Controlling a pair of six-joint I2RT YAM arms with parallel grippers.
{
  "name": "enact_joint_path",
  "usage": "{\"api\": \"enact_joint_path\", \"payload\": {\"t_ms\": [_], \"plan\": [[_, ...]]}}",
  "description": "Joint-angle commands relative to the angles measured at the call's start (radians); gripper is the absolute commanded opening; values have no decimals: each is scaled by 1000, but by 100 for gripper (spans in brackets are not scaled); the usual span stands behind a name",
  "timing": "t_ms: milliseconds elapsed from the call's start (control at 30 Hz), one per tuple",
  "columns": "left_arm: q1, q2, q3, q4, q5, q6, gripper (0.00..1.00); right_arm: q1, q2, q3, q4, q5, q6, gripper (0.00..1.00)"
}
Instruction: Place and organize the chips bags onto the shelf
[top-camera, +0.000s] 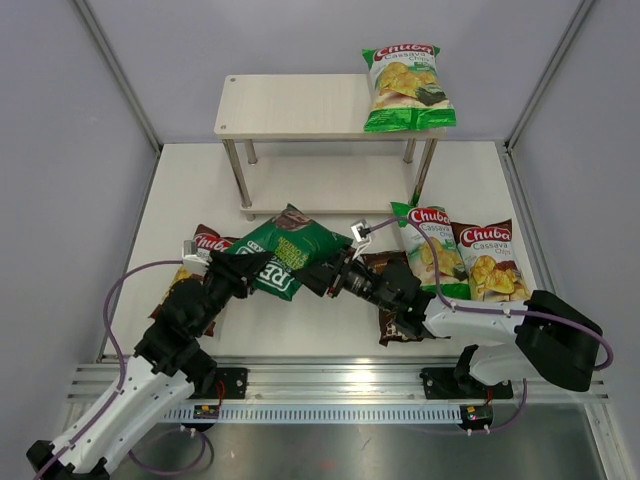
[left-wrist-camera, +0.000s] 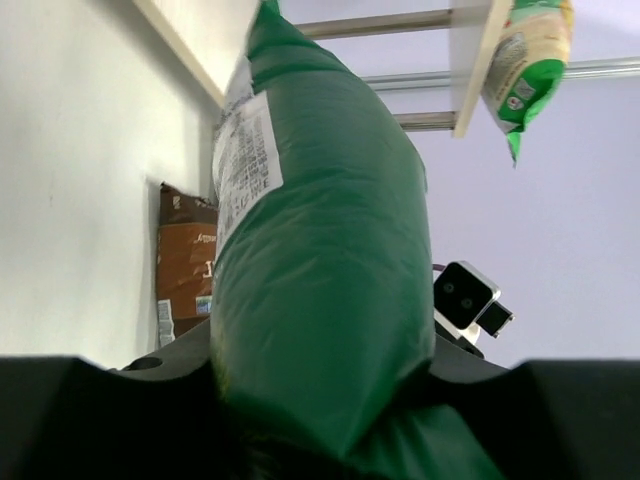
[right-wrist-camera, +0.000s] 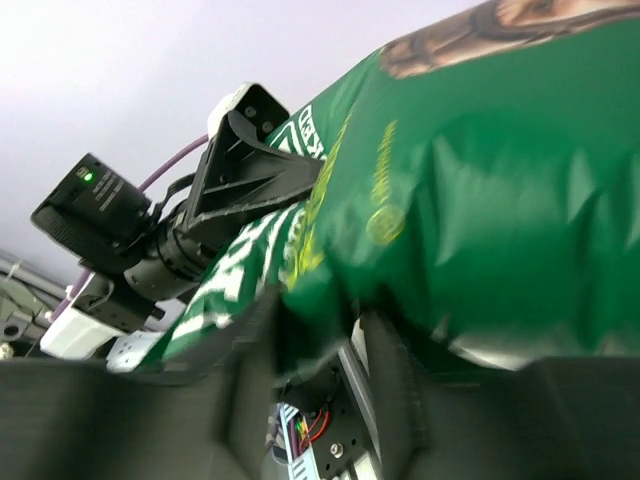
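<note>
**Dark-green bag held over the desk between two pincers**

The dark-green bag (top-camera: 290, 250) shows white letters "RE"; the rest of the word is hidden behind the left pincer (top-camera: 248, 268). In the left wrist view its back carries a white panel of print too small to read.

On the right end of the shelf (top-camera: 290, 105)'s top board lies a light-green bag (top-camera: 407, 88) reading "Chuba Cassava Chips". A second light-green Chuba bag (top-camera: 435, 250) and a brown-and-white Chuba bag (top-camera: 490, 262) lie side by side on the desk (top-camera: 300, 325). A dark-brown bag (top-camera: 385, 265) lies mostly under the right arm, its name covered. Another Chuba bag (top-camera: 200, 245) peeks out behind the left arm.

Both arms reach forward and bend inward, wrists facing each other. The left pincer pinches the green bag's near end. The right pincer (top-camera: 322, 277) has the bag's edge between its blurred fingers; whether it presses, I cannot tell.
</note>
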Motion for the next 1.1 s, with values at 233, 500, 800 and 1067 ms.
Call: {"api": "enact_joint_path", "payload": {"t_ms": [233, 500, 800, 1067], "plan": [[-1, -168, -16, 307, -130, 269, 11, 18, -270, -58, -63, 60, -43, 72], [-1, -123, 70, 442, -87, 425, 10, 18, -537, 15, -600, 275, -58, 79], [-1, 107, 344, 444, -168, 479, 12, 16, -711, 70, -946, 440, -11, 85], [2, 365, 536, 502, -305, 473, 14, 16, -813, 78, -1093, 455, 3, 86]]}}
